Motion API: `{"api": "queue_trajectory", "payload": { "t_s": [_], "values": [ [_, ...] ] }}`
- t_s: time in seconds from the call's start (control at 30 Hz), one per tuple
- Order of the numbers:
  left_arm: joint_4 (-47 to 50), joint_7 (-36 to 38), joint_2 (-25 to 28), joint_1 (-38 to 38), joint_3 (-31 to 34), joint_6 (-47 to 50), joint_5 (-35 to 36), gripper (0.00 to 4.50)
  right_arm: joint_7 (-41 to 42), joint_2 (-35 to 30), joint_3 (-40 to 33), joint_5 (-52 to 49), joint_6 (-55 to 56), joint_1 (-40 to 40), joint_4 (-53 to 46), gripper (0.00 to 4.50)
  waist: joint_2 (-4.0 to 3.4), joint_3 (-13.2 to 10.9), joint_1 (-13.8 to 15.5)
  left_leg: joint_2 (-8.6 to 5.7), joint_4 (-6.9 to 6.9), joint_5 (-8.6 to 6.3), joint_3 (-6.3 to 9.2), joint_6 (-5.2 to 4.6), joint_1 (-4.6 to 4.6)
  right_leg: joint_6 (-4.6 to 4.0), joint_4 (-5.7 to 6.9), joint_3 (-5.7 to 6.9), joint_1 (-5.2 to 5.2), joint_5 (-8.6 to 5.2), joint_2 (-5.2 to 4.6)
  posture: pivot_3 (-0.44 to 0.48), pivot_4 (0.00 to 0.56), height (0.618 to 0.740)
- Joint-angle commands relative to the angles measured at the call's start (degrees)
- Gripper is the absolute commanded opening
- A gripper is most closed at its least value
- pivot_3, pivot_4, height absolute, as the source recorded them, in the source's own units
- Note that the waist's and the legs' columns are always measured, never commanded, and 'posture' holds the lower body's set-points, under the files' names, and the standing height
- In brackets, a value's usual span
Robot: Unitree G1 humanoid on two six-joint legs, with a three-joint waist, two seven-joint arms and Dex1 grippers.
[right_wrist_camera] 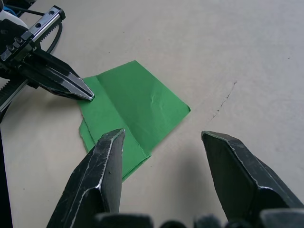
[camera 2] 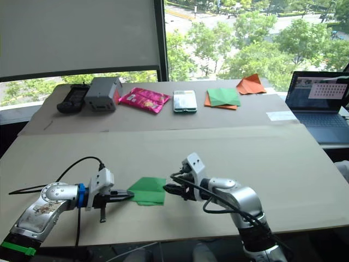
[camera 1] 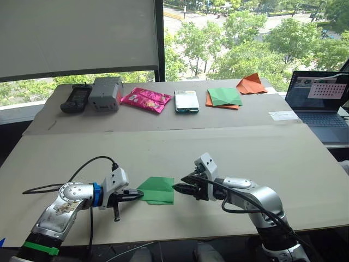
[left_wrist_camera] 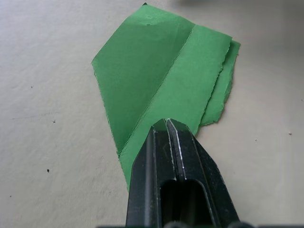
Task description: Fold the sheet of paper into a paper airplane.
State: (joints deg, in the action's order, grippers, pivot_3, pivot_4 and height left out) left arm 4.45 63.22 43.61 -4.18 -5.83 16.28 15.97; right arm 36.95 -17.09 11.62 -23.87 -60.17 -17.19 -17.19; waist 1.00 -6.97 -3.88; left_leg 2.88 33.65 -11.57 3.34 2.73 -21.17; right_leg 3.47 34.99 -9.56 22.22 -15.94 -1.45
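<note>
The folded sheet of paper (camera 1: 157, 190) is seen lying flat on the table (camera 1: 229, 153), between the two claws. Its left edge is touched by the tips of the left gripper (left_wrist_camera: 167, 124), whose fingers are clenched together. Just beside its right edge, the right gripper (right_wrist_camera: 161, 137) is held partly open, gripping nothing.

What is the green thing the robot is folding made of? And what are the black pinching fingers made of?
The sheet of paper looks like thin matte paper: it keeps sharp creases, lies in flat layers, and one edge is rough, as if torn. The left pincer is pressed shut at its edge. The right pincer's fingers look hard and black, with scuffed pale edges, maybe metal or tough plastic.
</note>
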Motion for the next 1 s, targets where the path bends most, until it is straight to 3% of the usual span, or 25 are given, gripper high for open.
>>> {"api": "queue_trajectory", "payload": {
  "t_s": [0.03, 0.47, 0.7, 0.83, 1.0],
  "values": [
    [-1.1, -1.1, -0.3, 1.5, -2.0, 0.8, -2.3, 0.00, 0.0, 1.2, 1.3, -1.5, -0.5, -1.2, 1.1, 2.88, 0.00, 0.0, 0.0, 0.00, 0.00, 0.00, 0.00, 0.00, 0.00, 0.00, 0.00, 0.00, 0.00, 0.00, 0.00, 0.000, 0.150, 0.740],
    [-0.9, -1.5, -0.2, 2.2, -1.6, 0.8, -2.1, 0.00, -1.3, 9.3, 1.8, -1.8, 1.1, -4.0, 7.5, 2.88, -0.11, 0.1, -0.2, 0.00, -0.02, 0.00, 0.00, 0.00, 0.02, 0.00, 0.01, 0.00, 0.00, 0.00, 0.01, 0.000, 0.150, 0.740],
    [-1.2, -1.4, -0.2, 1.9, -1.8, 0.6, -2.2, 0.00, -1.1, 9.7, 0.9, -1.5, 2.8, -3.5, 6.2, 2.88, -0.14, 0.1, -0.1, 0.00, -0.02, 0.00, 0.00, 0.01, -0.01, 0.00, -0.01, 0.00, 0.02, 0.00, 0.00, 0.000, 0.150, 0.740],
    [-1.2, -1.3, -0.2, 1.9, -2.0, 0.6, -2.2, 0.00, -1.5, 9.3, 0.8, -0.6, 5.0, -3.3, 7.1, 1.76, -0.15, 0.1, -0.2, 0.00, -0.04, -0.02, 0.00, 0.03, -0.01, 0.00, -0.01, 0.00, 0.03, 0.00, 0.00, 0.000, 0.150, 0.740],
    [-1.3, -1.2, -0.1, 1.8, -2.0, 0.5, -2.2, 0.00, -1.1, 8.7, 1.7, -0.4, 6.5, -3.0, 7.2, 0.02, -0.16, 0.1, -0.2, 0.00, -0.04, -0.03, 0.00, 0.04, -0.01, 0.00, -0.03, 0.00, 0.03, 0.00, 0.00, 0.000, 0.150, 0.740]
  ]
}}
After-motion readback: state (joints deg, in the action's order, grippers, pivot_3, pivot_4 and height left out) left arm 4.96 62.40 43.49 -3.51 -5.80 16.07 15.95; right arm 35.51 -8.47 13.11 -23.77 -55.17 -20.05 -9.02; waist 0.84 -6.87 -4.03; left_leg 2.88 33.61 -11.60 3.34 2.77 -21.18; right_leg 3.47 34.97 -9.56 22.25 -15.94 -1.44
